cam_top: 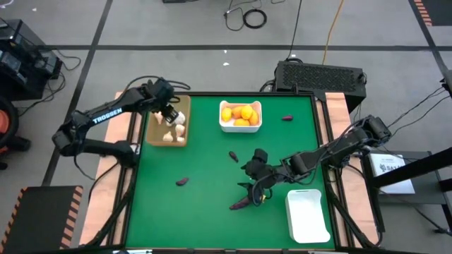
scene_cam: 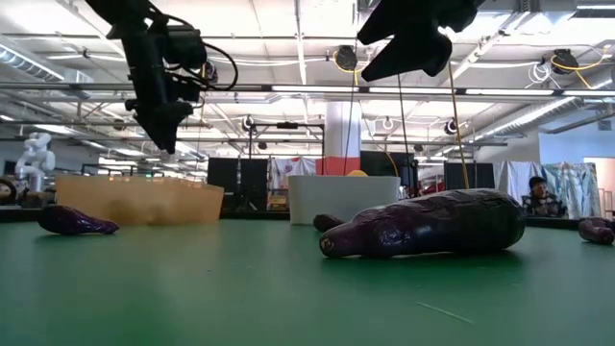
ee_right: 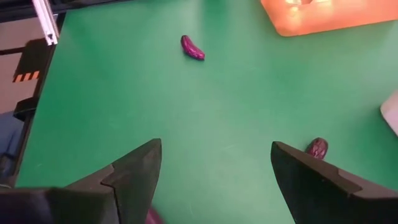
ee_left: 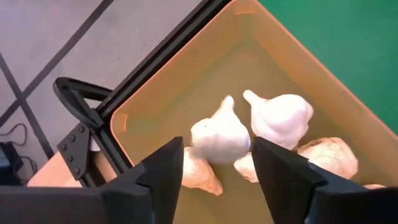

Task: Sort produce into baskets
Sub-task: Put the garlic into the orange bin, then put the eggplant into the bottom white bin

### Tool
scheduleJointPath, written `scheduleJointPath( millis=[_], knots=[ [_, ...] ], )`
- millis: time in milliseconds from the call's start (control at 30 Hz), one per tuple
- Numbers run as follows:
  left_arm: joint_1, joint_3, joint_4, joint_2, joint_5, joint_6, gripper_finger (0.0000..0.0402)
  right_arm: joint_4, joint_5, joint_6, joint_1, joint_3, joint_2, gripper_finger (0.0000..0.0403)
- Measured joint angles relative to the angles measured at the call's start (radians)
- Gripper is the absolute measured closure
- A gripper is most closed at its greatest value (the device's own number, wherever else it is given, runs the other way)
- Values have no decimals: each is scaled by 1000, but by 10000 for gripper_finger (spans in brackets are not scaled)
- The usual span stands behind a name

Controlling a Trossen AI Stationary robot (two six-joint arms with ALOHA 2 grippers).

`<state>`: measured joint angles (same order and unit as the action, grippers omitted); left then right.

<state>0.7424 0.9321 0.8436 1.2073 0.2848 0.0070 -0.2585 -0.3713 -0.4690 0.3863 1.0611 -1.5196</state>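
Big picture first: the table (cam_top: pixel 212 162) carries three containers, the tan tray (cam_top: pixel 152 134) at the left rear, a white bin (cam_top: pixel 240 125) of orange fruits (cam_top: pixel 240 113) at the rear middle, and a second white bin (cam_top: pixel 308 215) at the front right, with nothing showing inside it.

The right gripper (cam_top: pixel 256 189) hangs well above the eggplant (scene_cam: pixel 423 226), fingers spread wide. The risk, as I read it: the eggplant lies long and rounded, so a pinch off its middle could tip it, or it could roll out of the fingers. In the right wrist view it is almost wholly cut off under the gripper, so how well the fingers line up is hard to judge.

The left gripper (ee_left: pixel 217 165) hovers over the tan tray, fingers apart, nothing between them, garlic bulbs (ee_left: pixel 249 134) piled below. Dropping lower could nudge the pile.

Small purple pieces (ee_right: pixel 192 47) are scattered on the table, one (cam_top: pixel 287 118) near the far edge. They are tiny and low, easy to miss or flick away. Their exact kind is too small to tell.
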Motion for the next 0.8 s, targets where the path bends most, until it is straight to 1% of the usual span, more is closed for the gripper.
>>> scheduleJointPath(
  millis=[67,167,267,367,467,533,633,733,800],
  knots=[
    [5,0,-1,1,2,13,188,0,-15,0,-1,0,0,110],
    [4,0,2,0,3,33,170,-1,-73,-22,-1,0,-2,110],
    [4,0,-4,-11,-24,28,163,-6,-75,-48,-1,0,-4,110],
    [0,0,-33,-26,-103,-4,163,-4,-75,-48,0,0,-10,110],
    [-30,-4,-117,-52,-251,-55,163,-3,-75,-19,-3,0,-13,110],
    [-79,-33,-220,-83,-326,-74,163,1,-75,1,-12,0,-13,110],
    [-180,-131,-471,-133,-348,-113,163,0,-76,15,-28,0,-13,110],
    [-295,-276,-804,-177,-365,-158,162,-10,-68,2,-42,0,-13,110],
    [-362,-369,-1043,-191,-374,-157,162,-27,-19,-5,-50,0,-13,110]
  ],
)
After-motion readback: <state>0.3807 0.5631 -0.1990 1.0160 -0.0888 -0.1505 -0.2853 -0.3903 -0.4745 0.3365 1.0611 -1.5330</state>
